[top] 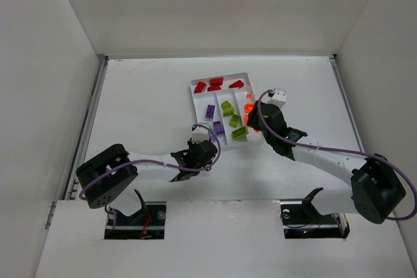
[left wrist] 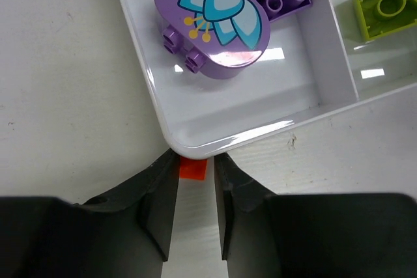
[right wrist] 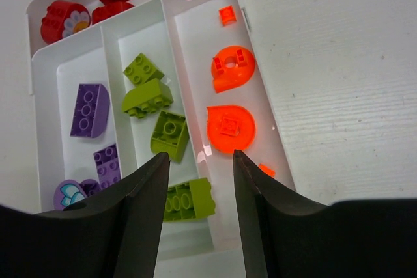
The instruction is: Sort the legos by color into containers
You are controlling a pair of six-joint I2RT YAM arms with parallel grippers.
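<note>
On the worktop [top: 143,96] the white tray [left wrist: 247,109] looks almost sorted: red legos fill its crosswise section, and purple, lime and orange each have one long section. The right hand [right wrist: 199,155] hangs over the tray's near end, above the lime and orange lanes, with its fingers wide and holding nothing. If it drops from there it could strike a divider wall or jolt the tray and scatter sorted bricks. The left hand [left wrist: 194,157] sits low just outside the tray's near corner on the purple side. Its fingers are narrowed around a tiny orange piece [left wrist: 193,170] right against the outside of that corner, and this is where I judge the main risk lies. The piece is not yet gripped and could be caught only at the very fingertips, so it may squirt out on lifting. The tips may also snag the tray's rounded corner and drag the tray along. The orange section [right wrist: 195,37] lies across the tray from this corner, under the right hand. Carrying the piece there invites a clash between the arms, or a drop into the purple lane beside the flower-printed purple round [left wrist: 212,21].
</note>
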